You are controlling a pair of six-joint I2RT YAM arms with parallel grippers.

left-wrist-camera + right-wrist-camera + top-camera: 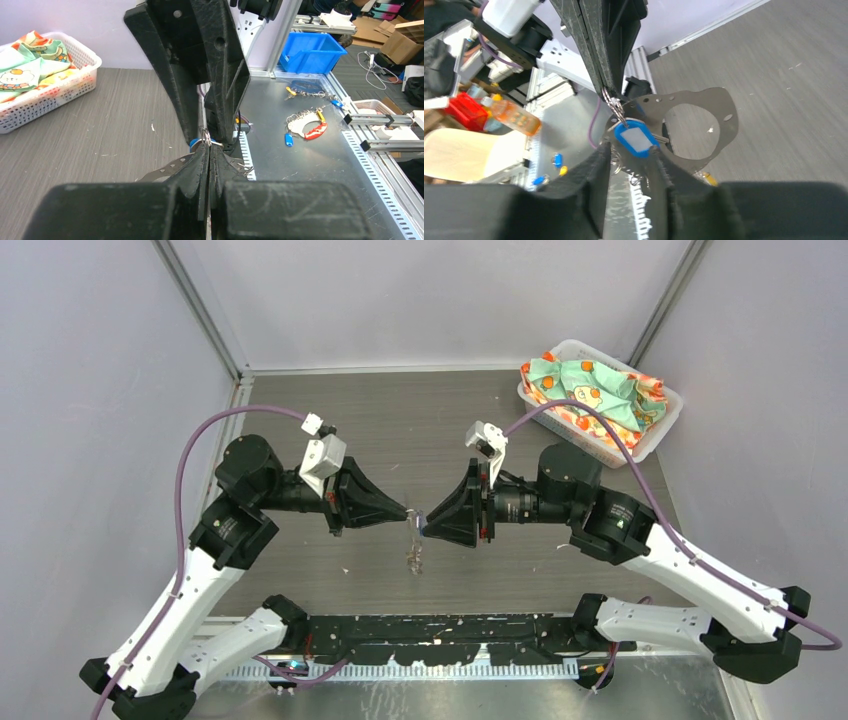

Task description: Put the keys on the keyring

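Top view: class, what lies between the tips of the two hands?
The blue key and a small ring, with the grey loop hanging beneath; the right wrist view shows it clearest.

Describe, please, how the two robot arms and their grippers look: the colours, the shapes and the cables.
The left arm and the right arm have white link shells with black joints. Each ends in a black wedge-shaped gripper, the left gripper and the right gripper, tapering to two thin fingers. A white camera block sits on each wrist, and a purple cable loops back from it.
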